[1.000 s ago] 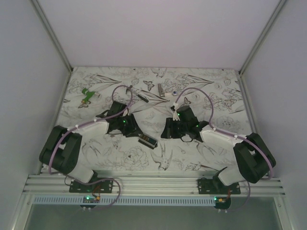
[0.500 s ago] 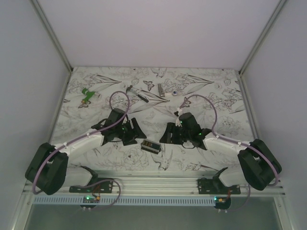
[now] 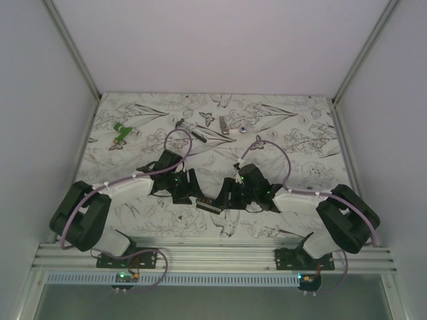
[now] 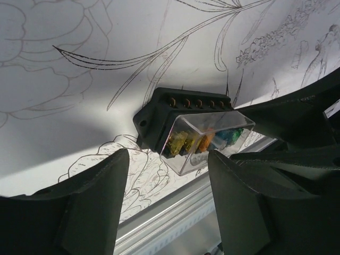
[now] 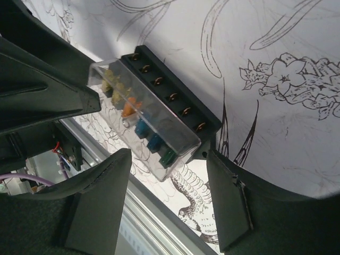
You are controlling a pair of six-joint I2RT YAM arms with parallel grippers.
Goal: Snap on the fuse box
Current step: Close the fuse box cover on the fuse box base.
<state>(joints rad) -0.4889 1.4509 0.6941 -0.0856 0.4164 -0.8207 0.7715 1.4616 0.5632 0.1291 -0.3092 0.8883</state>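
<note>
The fuse box [image 3: 209,204] lies flat on the table [image 3: 300,133], a little toward 6 o'clock from the middle, close to the arms. It is a small black box with a clear lid [image 5: 149,133] on top. Through the lid you can see little fuses in yellow, orange, blue and green.

The left gripper [image 3: 195,191] is just beside the box at its 9 o'clock side. The right gripper [image 3: 227,195] is just beside it at its 3 o'clock side. I think they stand on both sides so that the box cannot slide away when one of them pushes on it.

Both wrist cameras show the two fingers of each gripper spread wide, with the box in the gap just past the tips. Neither one is pinching anything. I think the jaws are spread like this so they can fit around the box.

The lid sits on the black part, but I cannot tell if it has clicked shut. It looks like it needs a push down.

The green plastic piece [image 3: 120,134] lies far off at 10 o'clock. The grey stick tool [image 3: 189,130] lies near 12 o'clock. Both are well apart from the box and not in the way.
</note>
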